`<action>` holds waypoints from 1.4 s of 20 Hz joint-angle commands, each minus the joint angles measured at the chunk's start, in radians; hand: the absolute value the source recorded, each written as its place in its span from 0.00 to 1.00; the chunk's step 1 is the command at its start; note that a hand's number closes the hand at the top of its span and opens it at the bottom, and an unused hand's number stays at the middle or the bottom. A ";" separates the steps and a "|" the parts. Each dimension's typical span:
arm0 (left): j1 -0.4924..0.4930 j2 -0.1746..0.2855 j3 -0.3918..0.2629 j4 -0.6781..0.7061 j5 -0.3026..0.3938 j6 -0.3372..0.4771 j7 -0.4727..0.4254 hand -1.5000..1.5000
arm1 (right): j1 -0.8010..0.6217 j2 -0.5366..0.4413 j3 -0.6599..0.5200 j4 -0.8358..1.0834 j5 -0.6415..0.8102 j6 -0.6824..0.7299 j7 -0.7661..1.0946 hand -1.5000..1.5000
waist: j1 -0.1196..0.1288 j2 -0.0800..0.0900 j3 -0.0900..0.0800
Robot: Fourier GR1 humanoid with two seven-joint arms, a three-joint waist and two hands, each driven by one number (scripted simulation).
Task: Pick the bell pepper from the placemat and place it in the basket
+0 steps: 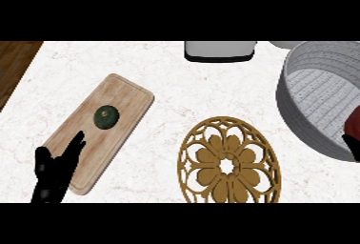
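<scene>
Right hand point(351, 146) is only a black sliver at the view's right edge, so I can't tell if it's spread or clamped. Left hand point(56, 169) is at lower left, fingers straight and spread, resting over the near end of the board, not involved. Layout, big to small: marble counter point(175, 76); grey ribbed basket point(309, 81) at the right, cropped by the edge; round gold openwork placemat point(209, 174) front centre, no pepper on it; wooden cutting board point(119, 95) lying diagonal at the left; white container point(219, 50) at the far edge. The bell pepper point(355, 125) reads as the dark red patch at the right edge — within the basket's outline, directly above the right hand's sliver, mostly cut off. A small green round vegetable point(106, 117) sits mid-board, not our target. My read: pick is done and we're in the place step — pepper at the basket, release not confirmed. Next move needs the pepper below the basket wall, then an opened hand, then a lift-out that stays off the near rim. Whether the pepper touches the basket floor — can't tell.
</scene>
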 commanded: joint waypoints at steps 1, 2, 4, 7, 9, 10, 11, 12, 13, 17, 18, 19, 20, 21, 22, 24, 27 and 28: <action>0.021 -0.021 -0.009 0.065 -0.002 -0.005 0.018 0.50 | -0.094 -0.115 -0.199 0.087 -0.192 0.074 0.033 1.00 | -0.001 0.007 -0.008; -0.008 -0.018 -0.003 0.078 -0.009 -0.001 0.020 0.50 | -0.172 -0.148 -0.203 0.160 -0.202 0.075 0.058 1.00 | 0.005 0.009 -0.009; 0.022 -0.023 -0.016 0.042 -0.021 -0.001 0.025 0.50 | -0.147 -0.169 -0.239 0.235 -0.200 0.075 -0.013 1.00 | 0.010 0.009 -0.008; -0.020 -0.029 -0.010 0.056 -0.006 -0.011 0.052 0.50 | -0.165 -0.218 -0.227 0.396 -0.156 0.090 -0.132 1.00 | 0.015 0.012 -0.008; 0.025 -0.012 -0.005 0.045 -0.011 -0.031 0.020 0.50 | -0.181 -0.247 -0.238 0.474 -0.136 0.085 -0.201 1.00 | 0.019 0.012 -0.008; -0.008 -0.028 -0.001 0.079 -0.018 -0.014 0.019 0.50 | -0.196 -0.254 -0.221 0.520 -0.126 0.083 -0.234 1.00 | 0.018 0.013 -0.008; 0.008 -0.020 -0.004 0.056 -0.016 -0.021 0.039 0.50 | -0.231 -0.279 -0.240 0.572 -0.129 0.077 -0.236 1.00 | 0.021 0.013 -0.008; 0.029 -0.028 -0.005 0.053 -0.014 -0.029 0.004 0.50 | -0.249 -0.292 -0.220 0.598 -0.125 0.087 -0.232 1.00 | 0.022 0.012 -0.008; 0.046 0.010 0.012 0.000 0.007 -0.061 0.038 0.50 | -0.233 -0.237 -0.176 0.587 -0.082 0.035 -0.260 1.00 | 0.024 0.011 -0.008; -0.011 -0.031 0.013 0.082 -0.016 -0.029 0.011 0.50 | -0.281 -0.224 -0.164 0.773 -0.064 -0.007 -0.369 1.00 | 0.026 0.014 -0.008; -0.041 -0.036 0.009 0.092 -0.028 -0.011 0.039 0.50 | -0.245 -0.231 -0.201 0.817 -0.085 0.006 -0.408 1.00 | 0.019 0.014 -0.008; 0.028 -0.030 -0.001 0.022 -0.031 -0.017 0.030 0.50 | -0.295 -0.206 -0.193 0.843 -0.100 -0.016 -0.378 1.00 | 0.028 0.013 -0.007; -0.027 -0.029 0.016 0.121 -0.008 -0.059 -0.011 0.50 | -0.284 -0.195 -0.197 0.837 -0.097 -0.034 -0.387 1.00 | 0.018 0.013 -0.008; -0.029 -0.028 0.020 0.100 0.002 -0.053 0.020 0.50 | -0.286 -0.163 -0.236 0.896 -0.148 -0.039 -0.408 1.00 | 0.022 0.016 -0.007; 0.030 -0.013 0.019 0.011 0.002 -0.054 0.044 0.50 | -0.253 -0.175 -0.255 0.881 -0.165 -0.025 -0.418 1.00 | 0.019 0.010 -0.007; 0.007 -0.054 -0.017 0.049 -0.049 -0.008 0.046 0.50 | -0.262 -0.211 -0.273 0.995 -0.157 -0.022 -0.526 1.00 | 0.018 0.014 -0.007; 0.047 -0.032 0.011 0.033 -0.023 -0.044 0.025 0.50 | -0.297 -0.218 -0.247 1.045 -0.152 -0.028 -0.538 1.00 | 0.020 0.011 -0.008; 0.008 -0.040 0.014 0.064 -0.027 -0.036 0.033 0.50 | -0.281 -0.192 -0.245 1.094 -0.136 -0.058 -0.593 1.00 | 0.020 0.013 -0.008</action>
